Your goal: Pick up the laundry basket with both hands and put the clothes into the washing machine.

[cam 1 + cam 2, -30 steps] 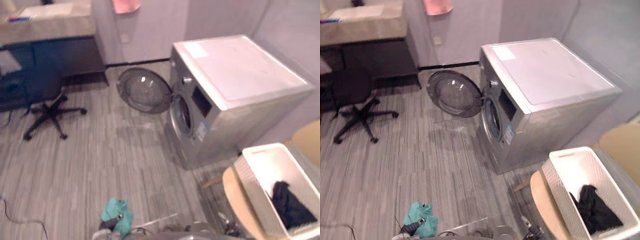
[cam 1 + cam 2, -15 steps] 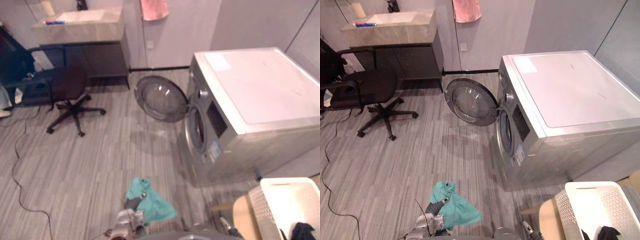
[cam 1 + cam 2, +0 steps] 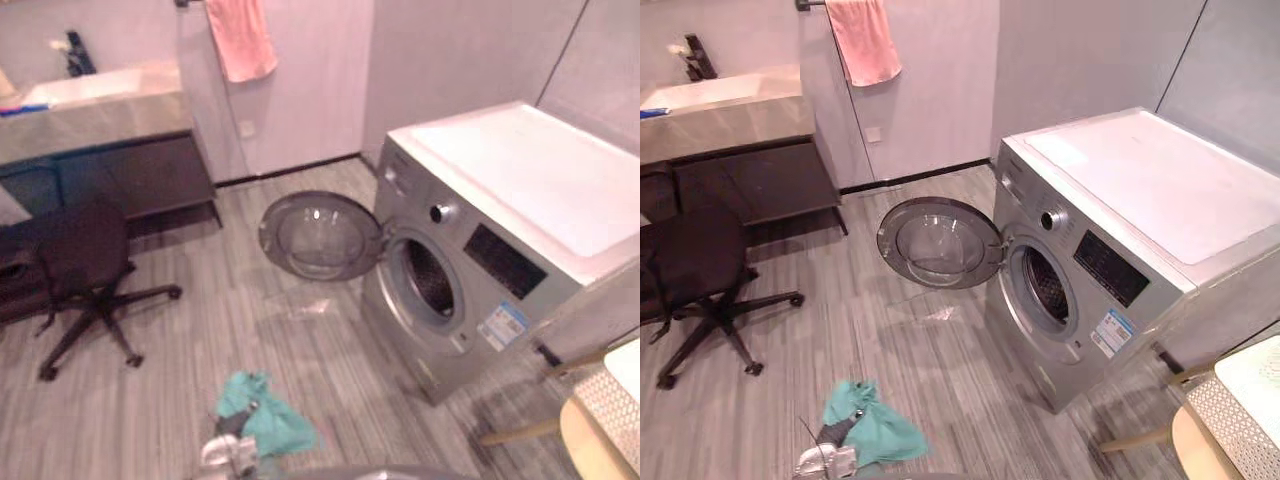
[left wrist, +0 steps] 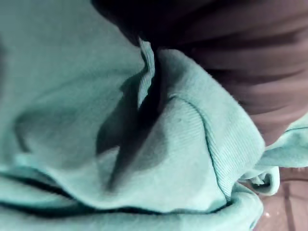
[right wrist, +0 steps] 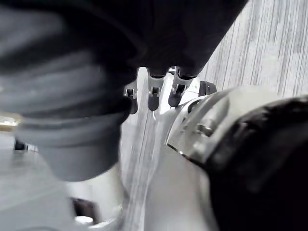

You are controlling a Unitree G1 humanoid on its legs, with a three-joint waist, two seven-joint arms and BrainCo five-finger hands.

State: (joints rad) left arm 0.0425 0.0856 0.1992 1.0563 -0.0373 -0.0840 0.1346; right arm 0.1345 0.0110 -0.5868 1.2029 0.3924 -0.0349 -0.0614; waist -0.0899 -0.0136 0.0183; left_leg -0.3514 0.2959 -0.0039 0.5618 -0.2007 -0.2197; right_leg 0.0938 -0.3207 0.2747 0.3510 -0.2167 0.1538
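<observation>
We see the washing machine (image 3: 1120,230) on the right side of the room. Its round door (image 3: 938,243) is swung wide open to the left, and the dark hole (image 3: 1045,288) in its front is bare. The white laundry basket (image 3: 1232,420) is in the low right corner, well apart from both hands. It sits on a tan seat (image 3: 1192,455) with wooden legs. Down low in front of us is a teal cloth (image 3: 875,430), bunched up right at the left hand (image 3: 818,462). In the left wrist view the teal cloth is pressed close against the hand's dark cover, and the hand is closed on it. The right hand (image 5: 153,98) hangs over the grey striped floor (image 3: 920,360) with its fingers loose and apart, and it holds nothing. A pink towel (image 3: 865,40) hangs on the far wall. Under it, to the left, is a grey surface (image 3: 730,115) with a sink, and a black office chair (image 3: 690,265) stands near it.
</observation>
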